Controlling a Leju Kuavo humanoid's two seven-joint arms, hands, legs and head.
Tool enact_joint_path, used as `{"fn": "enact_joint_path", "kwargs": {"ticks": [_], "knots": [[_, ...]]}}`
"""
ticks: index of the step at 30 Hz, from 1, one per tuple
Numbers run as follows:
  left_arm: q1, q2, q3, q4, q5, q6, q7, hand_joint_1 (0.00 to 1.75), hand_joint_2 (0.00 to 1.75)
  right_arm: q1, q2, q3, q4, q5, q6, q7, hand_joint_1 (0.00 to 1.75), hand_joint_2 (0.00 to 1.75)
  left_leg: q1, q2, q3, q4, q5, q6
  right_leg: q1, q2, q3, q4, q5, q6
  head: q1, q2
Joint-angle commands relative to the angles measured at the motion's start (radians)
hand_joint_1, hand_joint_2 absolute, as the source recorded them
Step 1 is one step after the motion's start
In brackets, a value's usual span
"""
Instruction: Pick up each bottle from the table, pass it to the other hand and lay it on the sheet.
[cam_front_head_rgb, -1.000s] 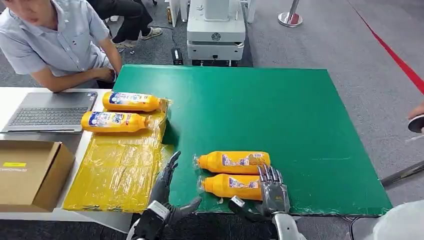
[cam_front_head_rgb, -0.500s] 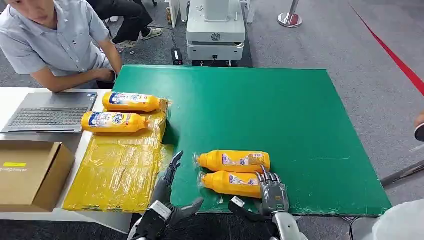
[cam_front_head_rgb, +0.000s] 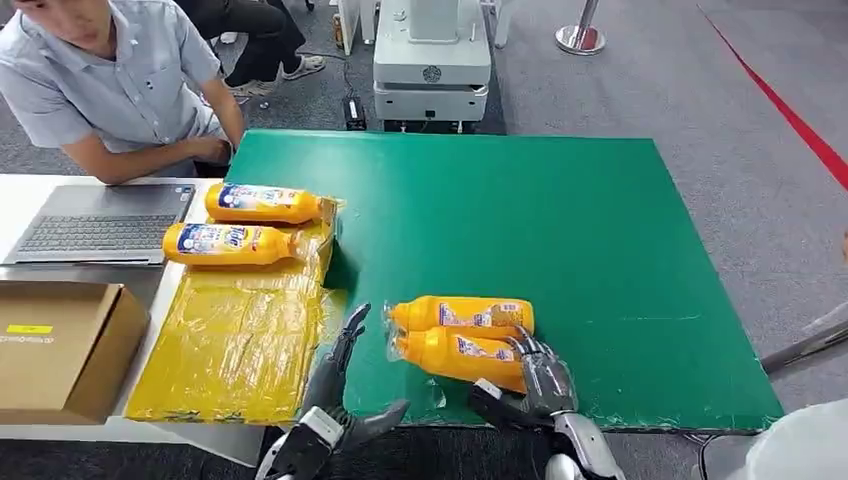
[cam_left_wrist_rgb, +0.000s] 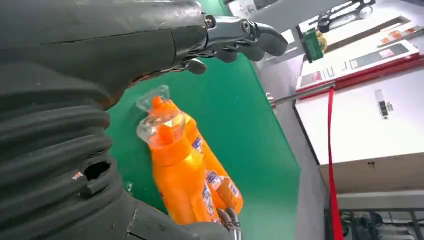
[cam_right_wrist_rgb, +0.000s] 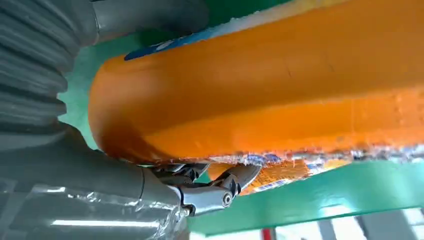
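Observation:
Two orange bottles lie side by side near the front edge of the green table (cam_front_head_rgb: 580, 220). My right hand (cam_front_head_rgb: 540, 385) grips the base end of the nearer bottle (cam_front_head_rgb: 455, 352), which sits tilted with its cap toward the left; in the right wrist view this bottle (cam_right_wrist_rgb: 280, 95) lies across the palm with fingers (cam_right_wrist_rgb: 210, 192) curled under it. The farther bottle (cam_front_head_rgb: 462, 314) touches it. My left hand (cam_front_head_rgb: 335, 385) stands open, fingers up, just left of the caps. In the left wrist view the bottles (cam_left_wrist_rgb: 185, 165) lie cap-first. Two more bottles (cam_front_head_rgb: 262, 203) (cam_front_head_rgb: 228, 243) lie on the yellow sheet (cam_front_head_rgb: 235, 345).
A laptop (cam_front_head_rgb: 100, 222) and a cardboard box (cam_front_head_rgb: 60, 345) sit on the white table left of the sheet. A person (cam_front_head_rgb: 110, 80) leans on that table's far corner. A white machine (cam_front_head_rgb: 432, 55) stands behind the green table.
My right hand has closed on the nearer bottle, which has shifted left and tilted. The farther bottle was nudged slightly left. A person's hand at the right edge has withdrawn.

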Motion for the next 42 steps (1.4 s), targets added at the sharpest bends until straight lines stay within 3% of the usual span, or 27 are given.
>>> {"fn": "enact_joint_path", "kwargs": {"ticks": [1,8,14,21,30,42], "knots": [[-0.032,0.011,-0.024,-0.034,0.007,-0.003,-0.026,0.00,1.75,0.046,-0.009,-0.001,-0.069,-0.147,0.029,-0.102,1.75,1.75,0.000,0.000,0.000,0.000,0.000,0.000,0.000,0.000,0.000,0.000,0.000,0.000,0.000,0.000],[-0.027,0.017,-0.022,-0.056,0.012,0.003,-0.036,0.00,1.75,0.050,-0.019,0.010,-0.097,-0.186,0.010,-0.117,1.75,1.75,0.000,0.000,0.000,0.000,0.000,0.000,0.000,0.000,0.000,0.000,0.000,0.000,0.000,0.000],[0.001,-0.011,0.030,-0.131,0.086,0.068,-0.118,0.00,1.75,0.078,-0.015,-0.003,-0.156,-0.214,-0.046,-0.126,1.75,1.75,0.000,0.000,0.000,0.000,0.000,0.000,0.000,0.000,0.000,0.000,0.000,0.000,-0.001,0.000],[0.020,0.004,0.038,-0.170,0.200,0.043,-0.087,0.00,1.75,0.111,0.018,-0.047,-0.230,-0.264,-0.130,-0.165,1.75,1.75,0.000,0.000,0.000,0.000,0.000,0.000,0.000,0.000,0.000,0.000,0.000,0.000,-0.001,0.000],[-0.010,0.004,0.004,0.002,0.346,0.002,-0.039,0.00,1.75,0.138,0.058,-0.039,-0.347,-0.356,-0.167,-0.280,1.75,1.75,0.000,0.000,0.000,0.000,0.000,0.000,0.000,0.000,0.000,0.000,0.000,0.000,-0.001,0.000],[-0.093,-0.019,-0.031,0.147,0.399,-0.063,0.006,0.00,1.75,0.085,0.091,0.021,-0.307,-0.413,-0.126,-0.296,1.75,1.75,0.000,0.000,0.000,0.000,0.000,0.000,0.000,0.000,0.000,0.000,0.000,0.000,-0.001,0.000]]}}
